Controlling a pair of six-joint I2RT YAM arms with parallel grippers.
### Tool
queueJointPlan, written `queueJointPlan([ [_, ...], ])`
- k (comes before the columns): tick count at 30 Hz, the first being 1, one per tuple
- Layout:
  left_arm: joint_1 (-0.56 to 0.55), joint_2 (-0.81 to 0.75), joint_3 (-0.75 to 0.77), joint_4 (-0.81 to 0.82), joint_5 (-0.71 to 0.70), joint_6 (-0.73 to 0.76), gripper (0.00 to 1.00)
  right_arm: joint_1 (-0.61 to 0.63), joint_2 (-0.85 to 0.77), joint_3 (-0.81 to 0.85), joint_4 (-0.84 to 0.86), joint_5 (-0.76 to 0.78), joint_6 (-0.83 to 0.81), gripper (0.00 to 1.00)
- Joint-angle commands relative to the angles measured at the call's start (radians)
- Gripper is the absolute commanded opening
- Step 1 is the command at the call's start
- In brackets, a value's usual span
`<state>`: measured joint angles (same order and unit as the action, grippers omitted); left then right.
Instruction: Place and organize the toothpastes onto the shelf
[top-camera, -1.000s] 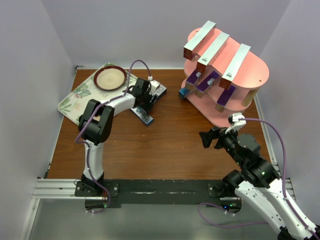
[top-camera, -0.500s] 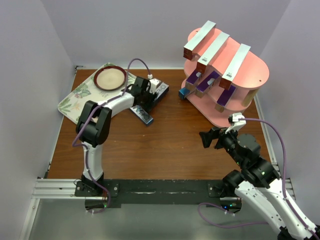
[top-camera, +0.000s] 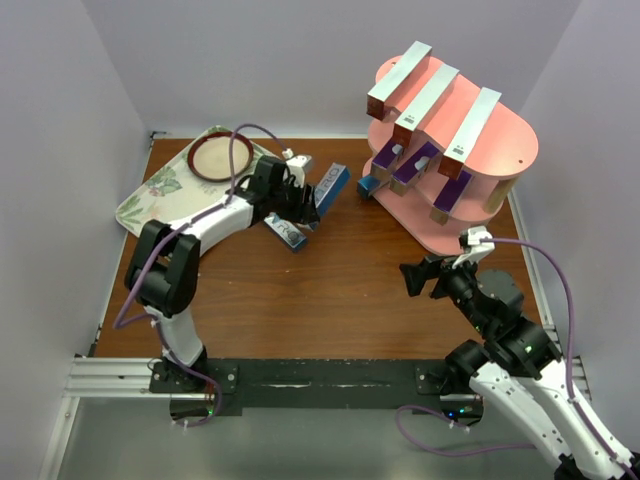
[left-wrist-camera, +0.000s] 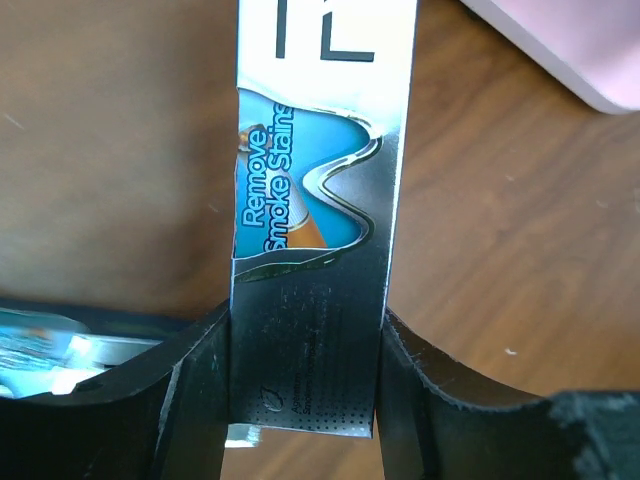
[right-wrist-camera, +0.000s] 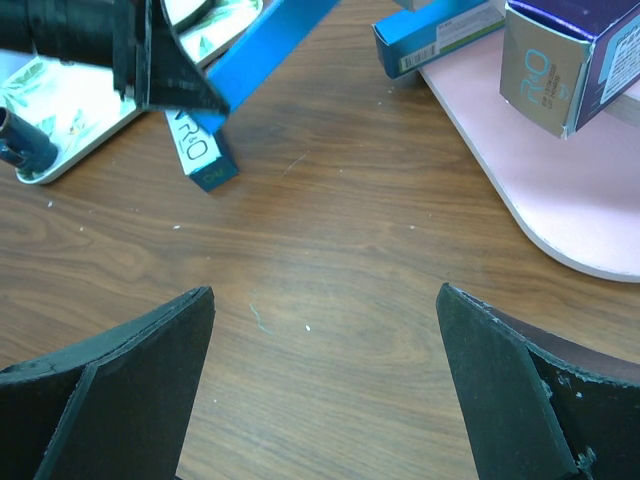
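My left gripper (top-camera: 303, 202) is shut on a silver-and-blue toothpaste box (top-camera: 331, 186), held off the table left of the shelf. In the left wrist view the box (left-wrist-camera: 320, 200) runs up from between the fingers (left-wrist-camera: 205, 390), which press on both its sides. Another toothpaste box (top-camera: 288, 232) lies flat on the table just below it. The pink shelf (top-camera: 505, 150) at the back right bears three boxes (top-camera: 427, 103) on its top board and purple ones (top-camera: 415, 165) on the middle board. A blue box (top-camera: 372, 185) lies at its foot. My right gripper (top-camera: 412, 278) is open over bare wood.
A leaf-patterned tray (top-camera: 160, 190) with a round bowl (top-camera: 220, 157) sits at the back left. In the right wrist view the shelf's bottom board (right-wrist-camera: 520, 170) lies at the upper right, and the flat box (right-wrist-camera: 200, 150) at the upper left. Walls close in on three sides.
My left gripper closed on the silver-and-blue box and raised it, tilted, towards the right. The left elbow swung left. The right arm stayed still.
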<state>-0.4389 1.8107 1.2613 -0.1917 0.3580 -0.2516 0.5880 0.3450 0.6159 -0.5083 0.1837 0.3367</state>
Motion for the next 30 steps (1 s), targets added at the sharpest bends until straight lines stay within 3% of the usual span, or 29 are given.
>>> queueJointPlan([
  [1, -0.001, -0.08, -0.097, 0.138, 0.169, -0.149, 0.28, -0.002, -0.014, 0.001, 0.024, -0.004, -0.013, 0.97],
  [9, -0.06, -0.126, -0.252, 0.383, 0.364, -0.316, 0.29, -0.002, -0.026, 0.002, 0.021, -0.001, -0.013, 0.97],
  [13, -0.119, -0.065, -0.293, 0.627, 0.417, -0.458, 0.29, -0.002, -0.028, 0.004, 0.022, -0.001, -0.011, 0.97],
  [24, -0.193, 0.156, -0.148, 0.872, 0.404, -0.732, 0.32, -0.001, -0.035, 0.007, 0.014, 0.0, -0.013, 0.97],
  [30, -0.196, 0.266, -0.051, 0.882, 0.38, -0.781, 0.33, -0.001, -0.038, 0.002, 0.016, -0.001, -0.011, 0.97],
])
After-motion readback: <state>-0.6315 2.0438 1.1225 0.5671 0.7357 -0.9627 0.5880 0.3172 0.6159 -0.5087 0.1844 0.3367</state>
